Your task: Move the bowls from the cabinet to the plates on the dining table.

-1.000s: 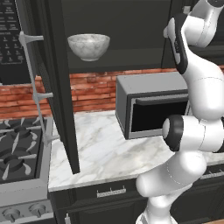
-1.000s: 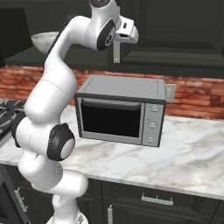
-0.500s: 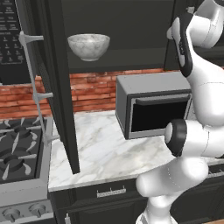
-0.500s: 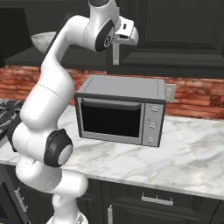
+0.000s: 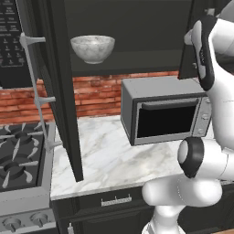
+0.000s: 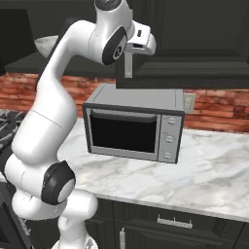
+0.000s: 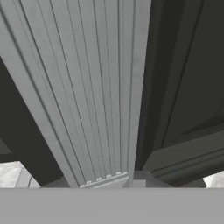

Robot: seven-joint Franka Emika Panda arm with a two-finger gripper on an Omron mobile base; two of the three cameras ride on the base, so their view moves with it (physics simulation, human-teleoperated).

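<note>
Marbled round bowl (image 5: 93, 48), dark panelled cabinet (image 5: 59, 87)

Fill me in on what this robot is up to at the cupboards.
The white arm has its claw shut on the silver bar handle of the dark right-hand cabinet door above the toaster oven, apparently working it open. The left door already stands open, showing a white-grey marbled bowl on the shelf. No bowl has been picked up yet.
</note>
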